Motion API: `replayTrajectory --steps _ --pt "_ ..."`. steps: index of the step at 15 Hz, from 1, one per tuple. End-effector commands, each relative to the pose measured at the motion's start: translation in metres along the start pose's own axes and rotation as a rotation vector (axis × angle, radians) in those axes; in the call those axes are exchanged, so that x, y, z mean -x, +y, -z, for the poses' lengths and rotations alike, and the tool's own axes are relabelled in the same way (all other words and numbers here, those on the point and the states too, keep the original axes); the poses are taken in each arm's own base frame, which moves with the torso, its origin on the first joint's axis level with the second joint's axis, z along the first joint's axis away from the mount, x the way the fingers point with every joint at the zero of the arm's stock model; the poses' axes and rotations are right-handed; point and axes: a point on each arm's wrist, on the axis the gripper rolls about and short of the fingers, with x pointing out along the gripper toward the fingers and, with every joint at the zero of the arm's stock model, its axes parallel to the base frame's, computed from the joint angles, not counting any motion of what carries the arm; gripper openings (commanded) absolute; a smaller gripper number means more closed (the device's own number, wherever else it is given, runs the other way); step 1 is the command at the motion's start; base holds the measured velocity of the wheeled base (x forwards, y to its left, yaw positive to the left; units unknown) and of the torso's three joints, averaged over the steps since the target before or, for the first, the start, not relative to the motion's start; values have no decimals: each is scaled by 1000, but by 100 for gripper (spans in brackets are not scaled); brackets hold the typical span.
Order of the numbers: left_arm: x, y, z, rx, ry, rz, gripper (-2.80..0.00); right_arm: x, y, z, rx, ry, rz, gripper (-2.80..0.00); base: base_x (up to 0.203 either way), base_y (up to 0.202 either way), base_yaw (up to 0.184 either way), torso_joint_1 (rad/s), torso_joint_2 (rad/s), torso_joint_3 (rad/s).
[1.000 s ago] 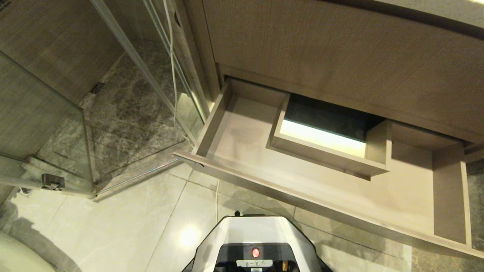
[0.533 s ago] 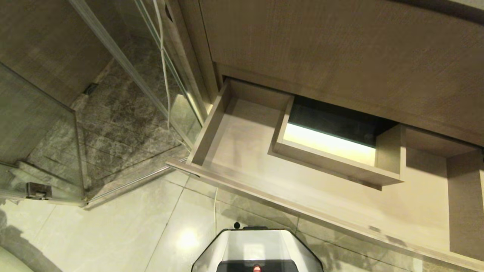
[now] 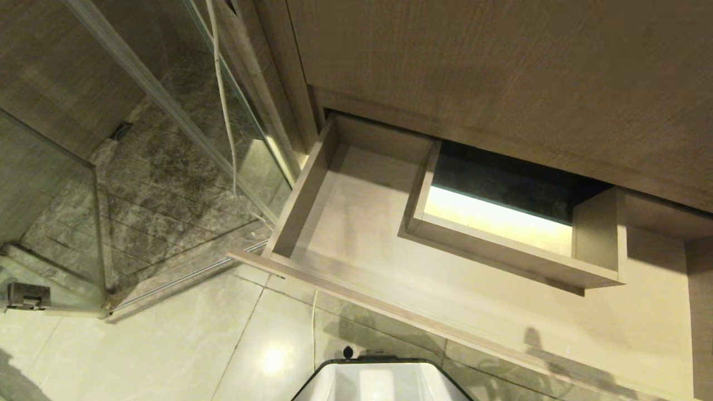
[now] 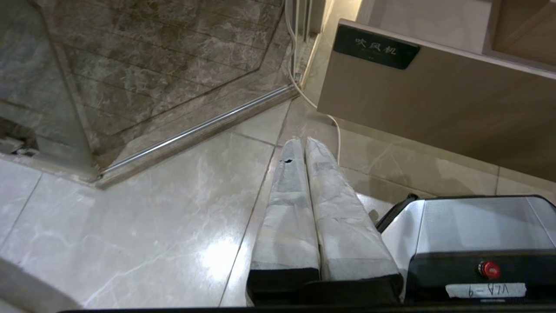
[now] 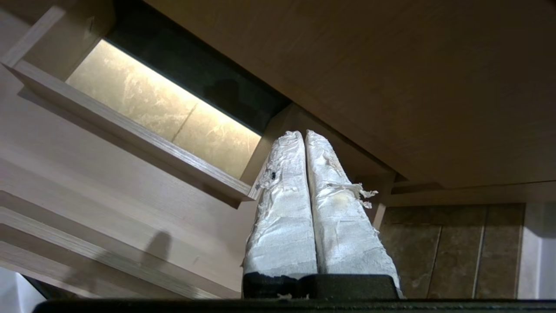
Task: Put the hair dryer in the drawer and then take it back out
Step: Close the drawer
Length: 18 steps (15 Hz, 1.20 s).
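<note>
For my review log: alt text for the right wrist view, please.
The right gripper, its wrapped fingers shut and empty, points at the open wood-grain drawer near its boxed cut-out. No hair dryer shows.

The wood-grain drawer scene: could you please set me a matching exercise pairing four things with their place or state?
Things:
1. wide light wood-grain drawer
2. right gripper
3. left gripper
4. thin white cord

Place or state:
A. shut, over the pale floor tiles
B. pulled out, nothing lying in it
C. hangs beside the glass shower wall
D. shut, over the drawer, by the boxed cut-out

Pairs: 1-B, 2-D, 3-A, 4-C
</note>
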Motion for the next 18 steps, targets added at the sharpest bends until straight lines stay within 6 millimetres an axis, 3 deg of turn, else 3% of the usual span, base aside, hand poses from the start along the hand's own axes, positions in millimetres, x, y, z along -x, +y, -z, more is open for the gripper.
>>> replayTrajectory --steps 1,9,18 --pt "0 0 0 0 1 1 -280 1 0 1 3 0 -1 -280 0 0 0 -37 364 356" --pt "0 0 0 0 1 1 -280 7 1 6 13 57 -2 -280 0 1 -12 69 164 235" --pt "0 0 0 0 1 1 -280 9 2 10 17 62 0 -280 0 10 -171 14 13 20"
